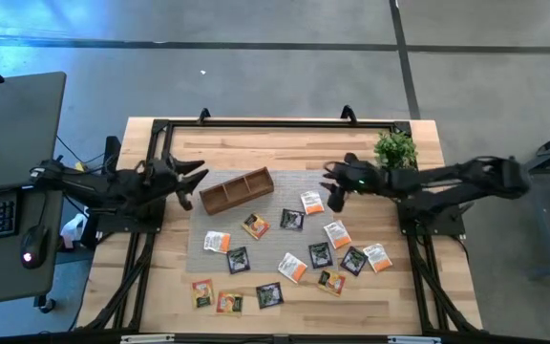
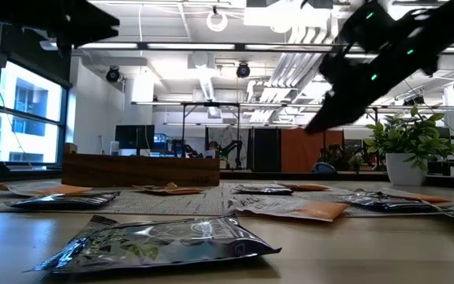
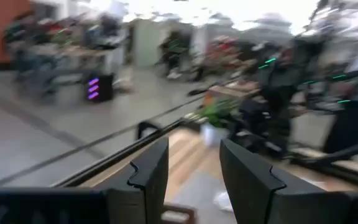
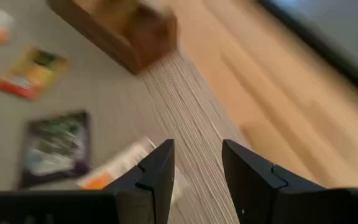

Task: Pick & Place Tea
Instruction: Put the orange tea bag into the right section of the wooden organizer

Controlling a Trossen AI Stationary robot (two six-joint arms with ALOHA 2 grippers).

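White-and-orange flat square tea sachet point(image 1: 312, 202) lies on the bench mat just beside and below the empty, parted fingers of the right gripper point(image 1: 333, 197), nearer than the left gripper point(image 1: 191, 180), parted, far left.

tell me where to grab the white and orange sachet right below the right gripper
It's a judgement: the white and orange sachet lies flat on the grey mat, so come straight down from above and pinch across one free edge, fingers straddling it. The right gripper hangs open just beside it, apparently empty; the edge nearest the wooden tray looks unobstructed.
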